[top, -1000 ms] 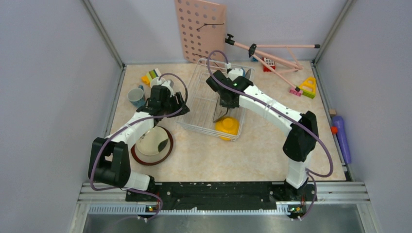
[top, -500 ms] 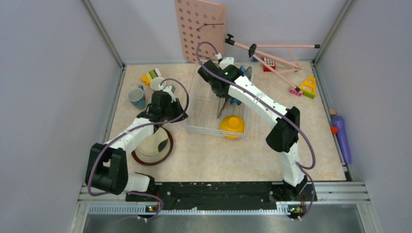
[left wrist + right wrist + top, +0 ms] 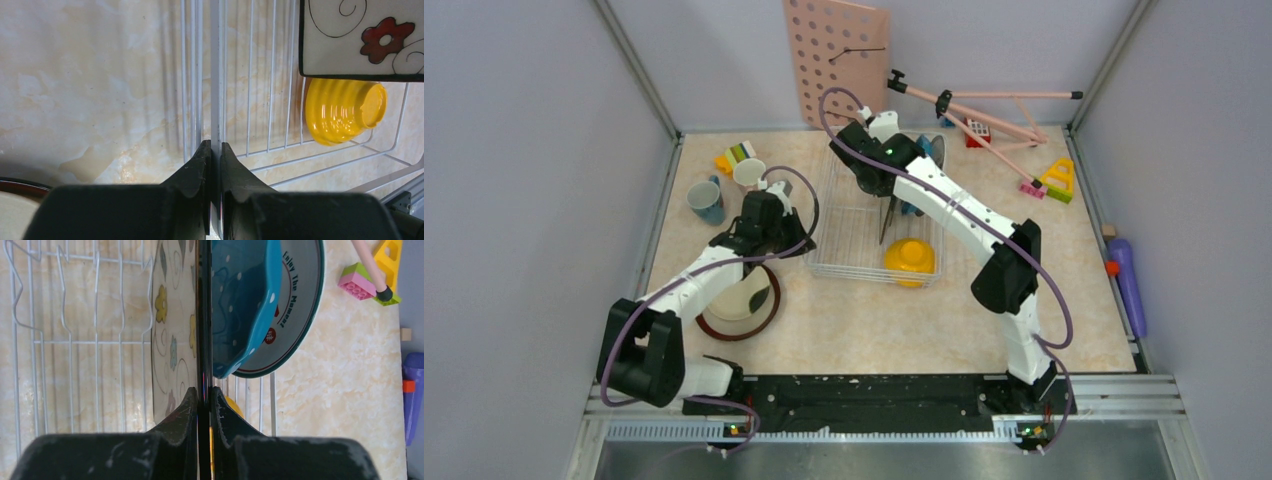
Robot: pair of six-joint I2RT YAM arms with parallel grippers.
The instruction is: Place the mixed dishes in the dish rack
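Two grips, left tool (image 3: 212,150) newly clamped on dish rack (image 3: 215,75) wire, right tool (image 3: 202,392) still holding square flowered plate (image 3: 172,340)

Left gripper (image 3: 212,150) pinched on dish rack (image 3: 215,75) rim wire. Right gripper (image 3: 202,392) clamped on square flowered plate (image 3: 172,330) edge, arm outstretched.

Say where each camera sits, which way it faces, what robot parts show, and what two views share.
Top external: above and behind the bases, looking down at the table; both arms show, reaching the dish rack.
Left wrist: on the left arm, looking along the left fingers, shut on a rack wire.
Right wrist: on the right arm, looking along the right fingers, shut on the square flowered plate.
Shared: both wrist views show that plate; left wrist and top both show the yellow bowl.
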